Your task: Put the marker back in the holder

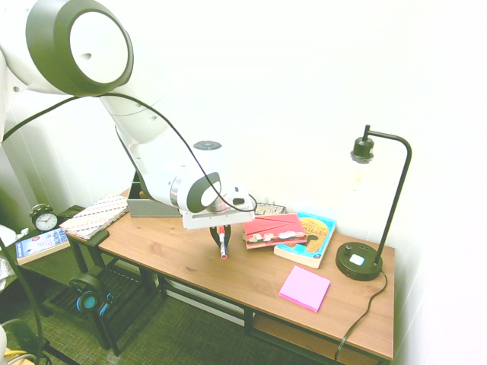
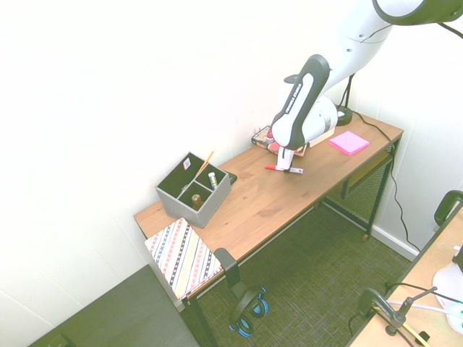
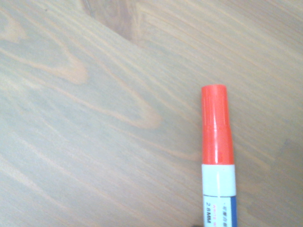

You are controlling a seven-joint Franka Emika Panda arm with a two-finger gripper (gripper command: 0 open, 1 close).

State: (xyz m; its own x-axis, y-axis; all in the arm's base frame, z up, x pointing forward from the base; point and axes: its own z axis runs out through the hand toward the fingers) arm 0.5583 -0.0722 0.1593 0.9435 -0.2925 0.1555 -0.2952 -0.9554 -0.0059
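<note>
The marker (image 2: 284, 169), white-barrelled with a red cap, lies flat on the wooden desk (image 2: 275, 202) near its middle. My gripper (image 2: 283, 163) stands straight down over it, shut on the marker's barrel. From the other side the marker (image 1: 222, 246) pokes out below the gripper (image 1: 221, 236), red cap toward the wall. The wrist view shows the red cap and white barrel of the marker (image 3: 218, 156) against the wood grain. The grey holder (image 2: 194, 189) sits at the desk's far end by the wall, with a pencil and a pen in it. The arm partly covers the holder (image 1: 149, 205).
A red book (image 1: 274, 230) and a blue-and-yellow book (image 1: 308, 239) lie just behind the gripper. A pink pad (image 1: 304, 288) and a black desk lamp (image 1: 361, 258) stand further along. A striped notebook (image 2: 182, 256) rests beside the holder end. Bare wood lies between marker and holder.
</note>
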